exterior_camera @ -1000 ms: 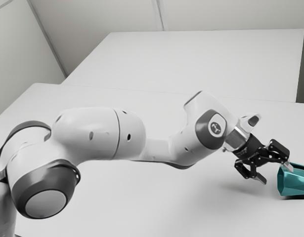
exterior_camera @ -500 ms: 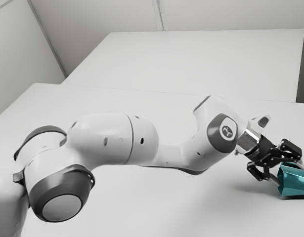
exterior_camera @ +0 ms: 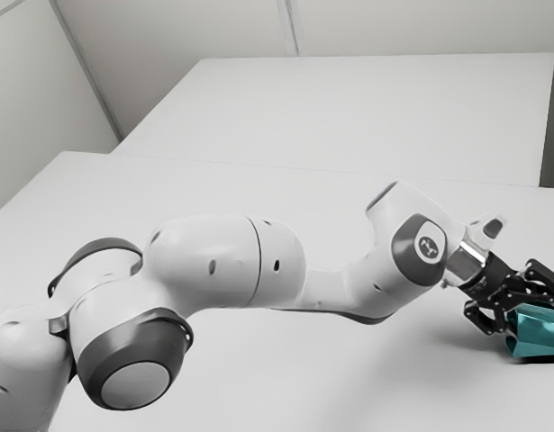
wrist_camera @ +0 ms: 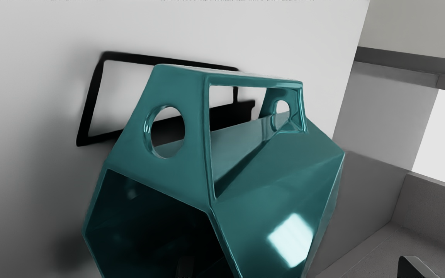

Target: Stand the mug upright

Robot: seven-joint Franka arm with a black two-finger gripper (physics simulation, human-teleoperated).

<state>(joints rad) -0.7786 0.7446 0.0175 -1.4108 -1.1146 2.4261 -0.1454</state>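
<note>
The black gripper (exterior_camera: pixel 523 311) is at the exterior view's right edge, at the mouth of the teal mug (exterior_camera: pixel 540 333), which lies on its side and is partly cut off by the edge of the view. In the wrist view the faceted mug (wrist_camera: pixel 269 181) has its dark mouth toward the hand, with its angular handle (wrist_camera: pixel 184 92) standing out from one side. The gripper (wrist_camera: pixel 298 267) is open there: one fingertip (wrist_camera: pixel 185 267) shows faintly within the mouth, and the other (wrist_camera: pixel 411 267) is outside the mug, apart from its wall.
The mug lies on a white table (exterior_camera: pixel 258 369), casting a dark shadow beside its handle. Behind stands a second white table (exterior_camera: pixel 349 112), with pale walls beyond it. In the wrist view, the tabletop's edge runs past the mug, with grey floor beyond.
The arm has reached farther toward the exterior view's right and slightly down, bringing the gripper from short of the mug to its mouth. The mug has not visibly moved.
</note>
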